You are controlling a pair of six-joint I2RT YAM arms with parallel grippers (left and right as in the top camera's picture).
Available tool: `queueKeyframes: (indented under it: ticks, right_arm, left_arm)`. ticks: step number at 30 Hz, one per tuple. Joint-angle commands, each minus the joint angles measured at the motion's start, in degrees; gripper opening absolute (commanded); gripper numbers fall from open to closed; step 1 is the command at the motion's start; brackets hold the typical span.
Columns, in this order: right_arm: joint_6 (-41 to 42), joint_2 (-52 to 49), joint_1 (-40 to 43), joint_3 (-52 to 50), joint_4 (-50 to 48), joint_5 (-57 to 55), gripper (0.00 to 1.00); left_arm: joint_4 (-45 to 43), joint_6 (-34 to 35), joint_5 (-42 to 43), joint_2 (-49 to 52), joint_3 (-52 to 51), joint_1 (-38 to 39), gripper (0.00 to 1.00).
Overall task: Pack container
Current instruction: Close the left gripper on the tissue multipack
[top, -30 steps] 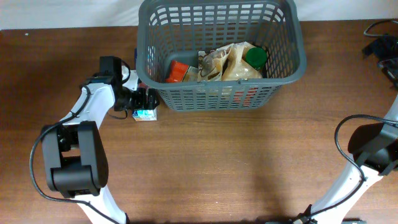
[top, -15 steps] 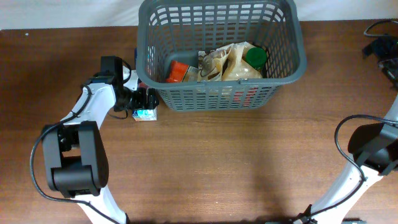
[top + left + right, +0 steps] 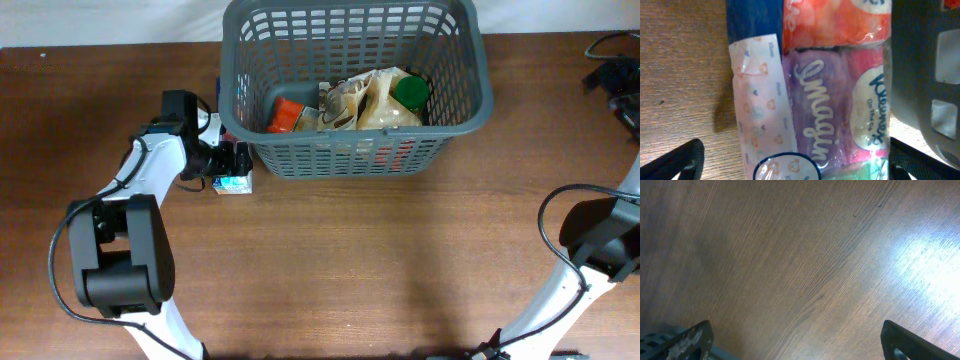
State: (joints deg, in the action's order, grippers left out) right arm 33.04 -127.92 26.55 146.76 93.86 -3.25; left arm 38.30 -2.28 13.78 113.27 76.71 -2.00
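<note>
The container, a dark grey lattice basket, stands at the back middle of the table. It holds an orange pack, a crinkled clear bag and a green-lidded jar. A pack of pocket tissues lies on the table against the basket's front left corner. My left gripper hovers right over it. In the left wrist view the tissue pack fills the frame. There my left gripper is open, one finger on each side of the pack. My right gripper is open over bare wood.
The basket's grey wall rises close beside the tissue pack on the right. The right arm's base stands at the table's front edge, right of the middle, with its gripper far right near the back. Brown wooden tabletop stretches in front of the basket.
</note>
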Motion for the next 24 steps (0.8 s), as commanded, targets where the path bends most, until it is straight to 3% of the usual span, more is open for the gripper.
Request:
queueKeyframes:
  ticks: [1,14,16,18,24]
  right_arm:
    - [0.48,0.90,0.11,-0.24,-0.02,-1.11,0.99]
    - [0.48,0.90,0.11,-0.24,-0.02,-1.11,0.99]
    - [0.48,0.90,0.11,-0.24,-0.02,-1.11,0.99]
    - [0.48,0.90,0.11,-0.24,-0.02,-1.11,0.99]
    - [0.48,0.90,0.11,-0.24,-0.04,-1.11,0.99]
  left_arm:
    - [0.98,0.59,-0.28,2.97,-0.39,0.04,0.99]
    - [0.92,0.57,-0.09,3.82,-0.39,0.13,1.00]
    - [0.92,0.57,-0.09,3.82,-0.37,0.13,0.89]
    - [0.92,0.57,-0.09,3.82,-0.37,0.13,0.67]
    - [0.94,0.57,-0.09,3.82,0.26,0.13,0.33]
